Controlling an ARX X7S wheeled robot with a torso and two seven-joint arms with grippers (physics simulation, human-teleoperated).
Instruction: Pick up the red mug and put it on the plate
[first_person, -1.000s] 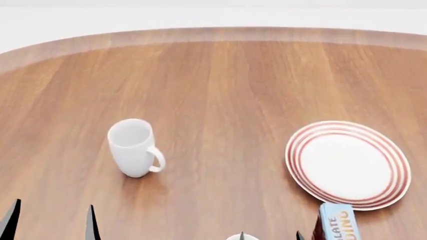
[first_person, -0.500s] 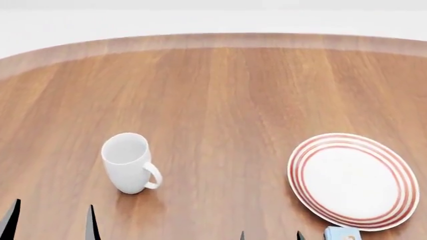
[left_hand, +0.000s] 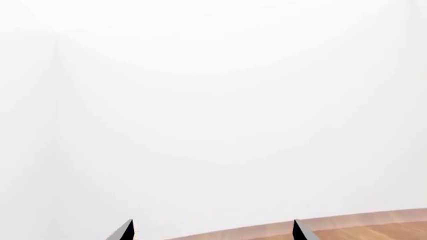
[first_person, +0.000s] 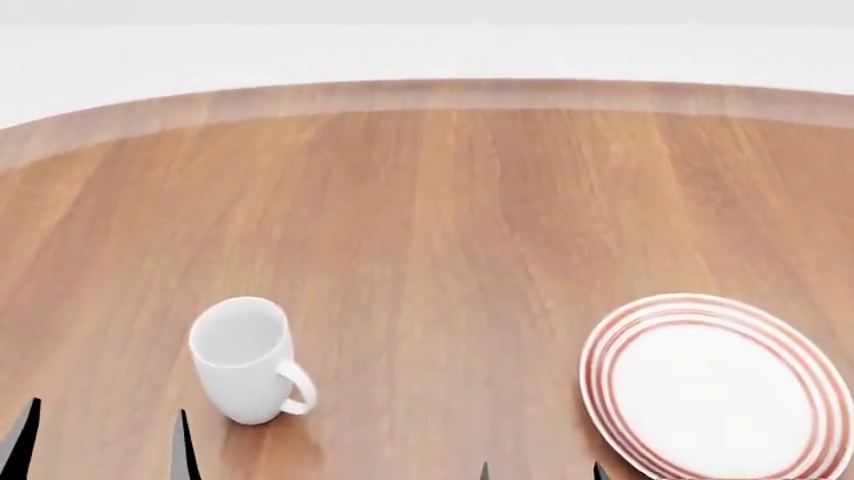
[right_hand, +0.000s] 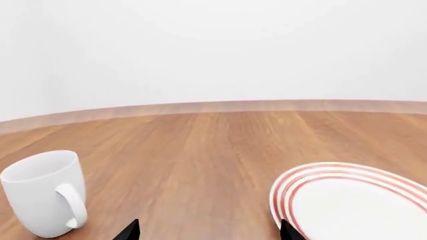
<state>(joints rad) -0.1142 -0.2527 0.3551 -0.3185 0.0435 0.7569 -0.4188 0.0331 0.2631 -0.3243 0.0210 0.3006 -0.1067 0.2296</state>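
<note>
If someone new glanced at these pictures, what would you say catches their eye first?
Most likely the plate, white with red rings, lying at the right of the wooden table and partly cut off by the head view's edge. Next, the plain white mug, upright at the left with its handle turned toward the plate. No red mug shows in any view; only dark fingertips poke in at the bottom edges.
</note>
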